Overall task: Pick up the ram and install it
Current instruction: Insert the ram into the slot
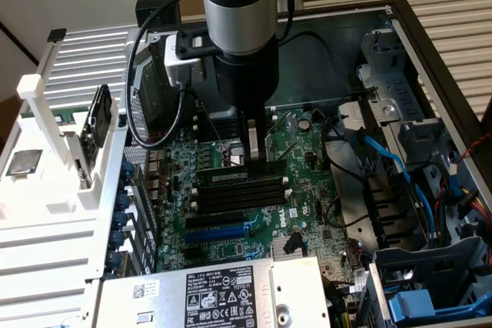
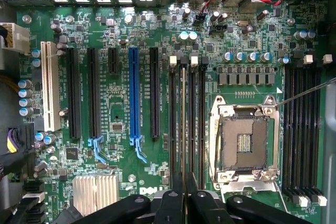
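The work is at the install step. The gripper (image 1: pixel 257 157) has its fingers clamped on the ram (image 1: pixel 234 177), a thin dark-green board with a pale label. It stands on edge along one of the long black plastic memory slots (image 1: pixel 240 196) near the middle of the motherboard (image 1: pixel 307 160), beside the square metal-framed processor socket (image 2: pixel 244 142). Whether it is seated cannot be told. Seating likely calls for a straight, even push.

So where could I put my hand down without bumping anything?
The bare white ribbed tray, in front of the white stand with the square silver processor chip, beside the black computer case. Inside it is crowded: the gripper holds the dark-green ram stick at the black memory slots, with blue cables beside.
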`<move>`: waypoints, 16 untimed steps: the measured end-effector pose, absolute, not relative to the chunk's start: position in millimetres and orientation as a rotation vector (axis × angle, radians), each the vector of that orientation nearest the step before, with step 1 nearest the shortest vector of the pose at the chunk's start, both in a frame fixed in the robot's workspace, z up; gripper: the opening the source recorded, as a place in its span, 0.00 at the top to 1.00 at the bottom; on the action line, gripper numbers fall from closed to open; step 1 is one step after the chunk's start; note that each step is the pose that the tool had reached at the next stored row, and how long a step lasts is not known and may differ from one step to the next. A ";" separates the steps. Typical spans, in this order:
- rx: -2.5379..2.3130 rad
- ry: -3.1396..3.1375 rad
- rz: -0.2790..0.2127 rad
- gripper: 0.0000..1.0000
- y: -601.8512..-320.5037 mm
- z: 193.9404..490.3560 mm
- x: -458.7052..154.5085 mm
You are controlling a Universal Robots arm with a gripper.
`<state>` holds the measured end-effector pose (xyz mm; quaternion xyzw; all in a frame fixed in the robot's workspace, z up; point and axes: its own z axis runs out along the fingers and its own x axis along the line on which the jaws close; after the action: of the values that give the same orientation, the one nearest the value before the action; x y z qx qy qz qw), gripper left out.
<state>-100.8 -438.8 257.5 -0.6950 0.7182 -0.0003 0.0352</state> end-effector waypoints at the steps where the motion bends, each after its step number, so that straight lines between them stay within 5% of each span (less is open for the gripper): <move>1: -2.136 2.207 -0.001 0.88 -438.8 257.4 -101.2; 16: -2.156 2.204 0.016 0.88 -437.5 252.1 -101.6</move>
<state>-101.6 -437.5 252.1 -0.6990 0.7145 0.0053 0.0294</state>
